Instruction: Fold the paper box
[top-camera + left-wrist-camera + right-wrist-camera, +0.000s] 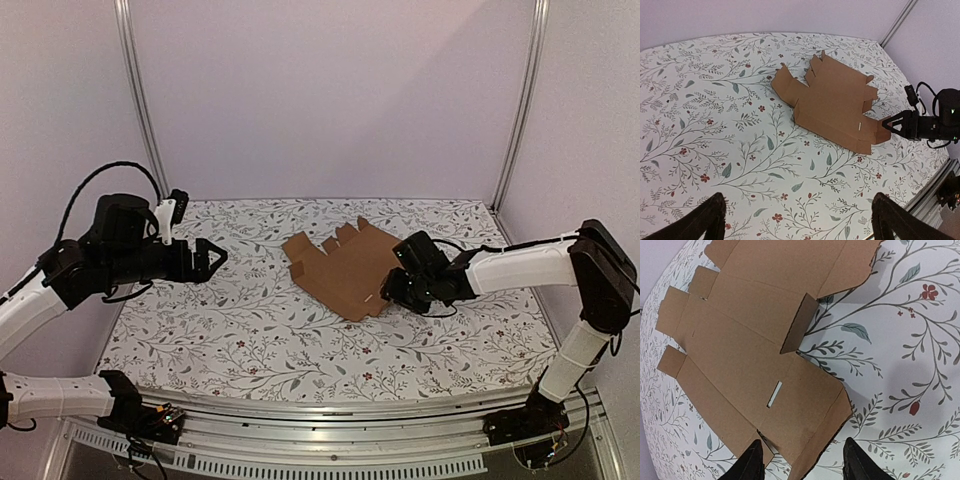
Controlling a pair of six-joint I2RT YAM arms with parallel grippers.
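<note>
Your right hand (387, 291) is sitting open around a corner of the paper box (338, 262); your left hand (220, 257) is hanging open, empty.

Even soft light; faint shadows; wrist views curve at edges.

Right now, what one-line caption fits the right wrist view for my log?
Right gripper, open, at a corner of the unfolded box lying on the floral table, one flap raised.
</note>
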